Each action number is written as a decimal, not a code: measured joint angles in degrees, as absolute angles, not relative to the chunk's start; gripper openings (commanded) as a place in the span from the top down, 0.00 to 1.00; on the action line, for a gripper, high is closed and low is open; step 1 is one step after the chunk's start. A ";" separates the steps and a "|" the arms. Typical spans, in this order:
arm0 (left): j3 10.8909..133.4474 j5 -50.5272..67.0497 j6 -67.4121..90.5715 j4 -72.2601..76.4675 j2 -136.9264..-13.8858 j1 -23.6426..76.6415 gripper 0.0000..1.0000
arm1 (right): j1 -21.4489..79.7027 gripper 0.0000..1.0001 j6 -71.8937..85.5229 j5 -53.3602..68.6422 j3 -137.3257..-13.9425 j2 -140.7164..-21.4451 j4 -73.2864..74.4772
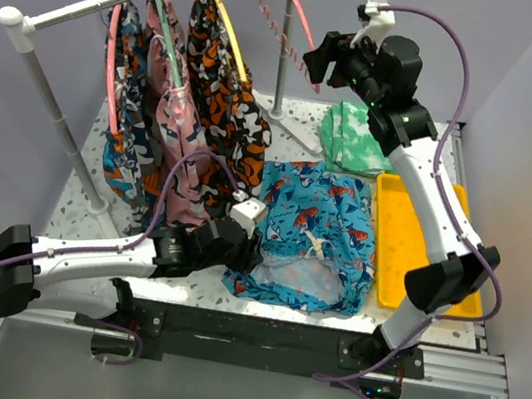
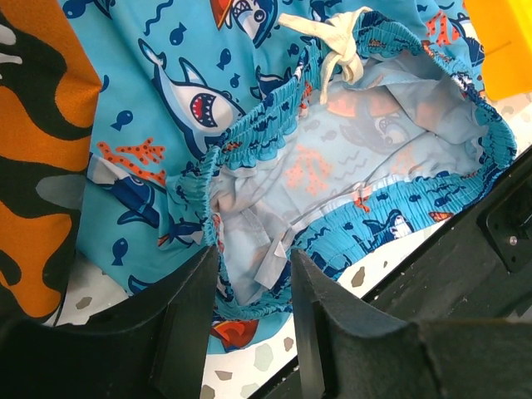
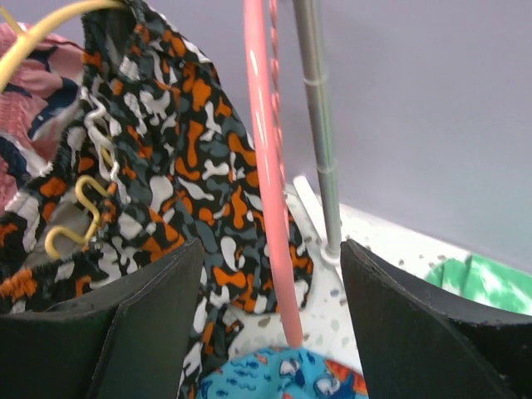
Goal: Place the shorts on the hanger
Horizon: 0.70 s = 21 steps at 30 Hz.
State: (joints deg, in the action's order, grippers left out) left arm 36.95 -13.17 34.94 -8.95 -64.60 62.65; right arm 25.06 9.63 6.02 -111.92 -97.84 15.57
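From above, my left arm lies low along the near edge of the table. It reaches to the right, and its jaws arrive at the left end of the shorts. The shorts lie spread flat on the table, between the hanging clothes and a yellow tray. My right arm climbs from its base, folds at the elbow over the tray and stretches up and back. Its wrist is turned left, so the jaws sit level at the pink hanger, which hangs at the right end of the rail. A green-and-white cloth lies on the table below that forearm.

My left wrist camera looks down on the shorts' waistband, which gapes open and shows the pale lining. My left jaws stand partly spread and pinch nothing; the near rim of the waistband lies in the gap between them. The white drawstring sits at the far side of the opening, and the orange-and-black shorts fill the left edge.

In my right wrist camera the right jaws are spread wide. The hanger's pink rod runs down between them and touches neither finger. The rack's grey post stands just beyond it.
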 measured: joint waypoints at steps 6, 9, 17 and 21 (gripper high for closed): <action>36.97 -12.97 34.26 -9.06 -64.55 62.65 0.55 | 25.06 0.49 8.75 10.46 -125.14 -109.49 15.57; 36.97 -12.80 33.80 -9.10 -64.20 62.65 0.55 | 25.08 0.51 8.43 11.33 -129.64 -114.34 15.97; 36.97 -12.34 33.36 -9.10 -63.53 62.65 0.54 | 26.35 0.61 6.50 10.04 -129.95 -116.49 17.54; 36.97 -12.32 33.34 -9.10 -63.31 62.65 0.54 | 27.14 0.78 5.72 9.76 -130.41 -116.40 18.06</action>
State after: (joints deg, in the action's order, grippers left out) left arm 36.97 -12.32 33.34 -9.10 -63.31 62.65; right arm 27.14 5.72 9.76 -130.41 -116.40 18.06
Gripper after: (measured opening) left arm 0.454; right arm 0.325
